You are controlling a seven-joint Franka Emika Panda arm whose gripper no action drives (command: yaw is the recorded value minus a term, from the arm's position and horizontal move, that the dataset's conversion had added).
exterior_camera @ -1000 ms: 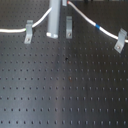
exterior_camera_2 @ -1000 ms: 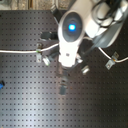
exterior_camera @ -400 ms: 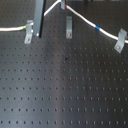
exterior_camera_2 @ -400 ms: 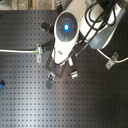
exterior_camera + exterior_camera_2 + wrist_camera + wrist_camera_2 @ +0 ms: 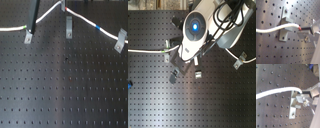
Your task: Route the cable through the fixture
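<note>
The white cable (image 5: 82,19) runs across the black perforated board in the first exterior view. It rises to a peak at my gripper (image 5: 63,5) above the middle fixture clip (image 5: 68,27). Its green band (image 5: 25,27) lies by the left clip (image 5: 28,36), and its blue band (image 5: 98,27) lies before the right clip (image 5: 120,40). In the first wrist view the gripper (image 5: 302,29) is shut on the cable (image 5: 278,28), which crosses a grey clip (image 5: 284,33). The second wrist view shows the same grip on the cable (image 5: 278,91) above a clip (image 5: 294,105).
In the second exterior view the white arm with its blue light (image 5: 194,26) covers the gripper and the middle of the cable. Two small parts of my hand show just below it and a clip at the right. A small blue object (image 5: 129,85) sits at the left edge.
The gripper has moved toward the left of the first exterior view with the cable, pulling it into a sharper peak over the middle clip. In the second exterior view the arm has shifted.
</note>
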